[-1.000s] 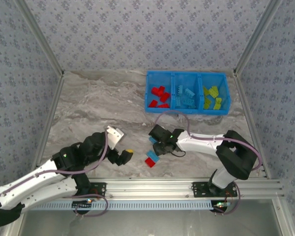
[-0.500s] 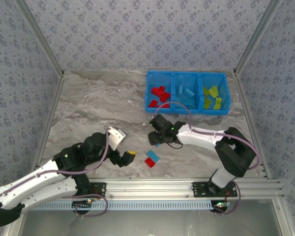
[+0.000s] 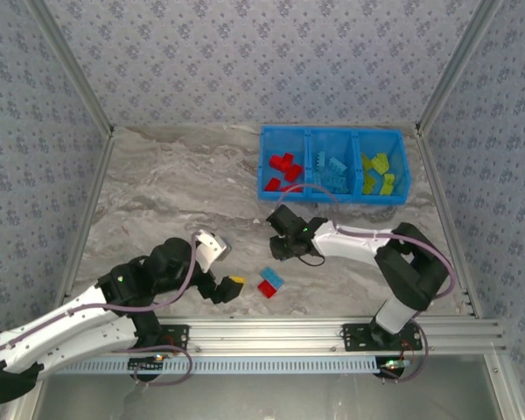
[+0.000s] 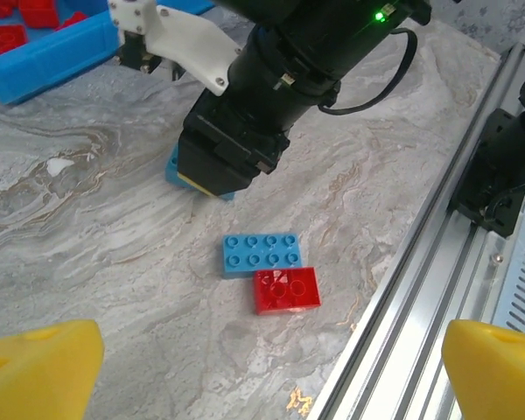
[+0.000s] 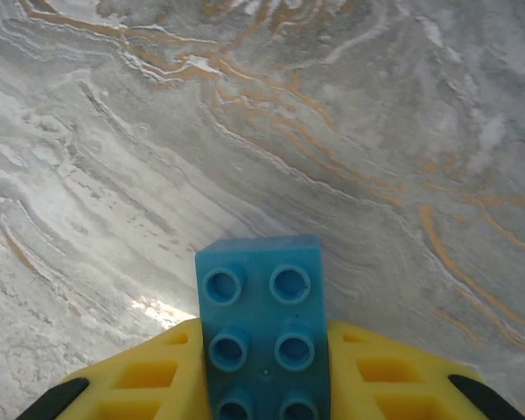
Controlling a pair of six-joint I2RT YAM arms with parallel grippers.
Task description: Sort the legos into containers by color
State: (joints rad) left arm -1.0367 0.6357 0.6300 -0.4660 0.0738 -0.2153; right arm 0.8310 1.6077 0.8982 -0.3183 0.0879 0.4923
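Grey marble tabletop [image 3: 175, 184], patterned walls [image 3: 245, 61]; right claw [image 3: 282, 248] clamps a blue brick [image 5: 261, 306], left claw [image 4: 267, 372] gapes apart.

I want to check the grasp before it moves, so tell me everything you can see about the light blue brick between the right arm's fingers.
The light blue brick is small, rectangular, smooth plastic, two studs wide, with six round studs showing before the frame edge cuts it. It sits between the right arm's yellow fingers, which meet both long sides, studs toward the wrist camera, free end jutting past them above the marbled table. Whether it touches the table cannot be told.
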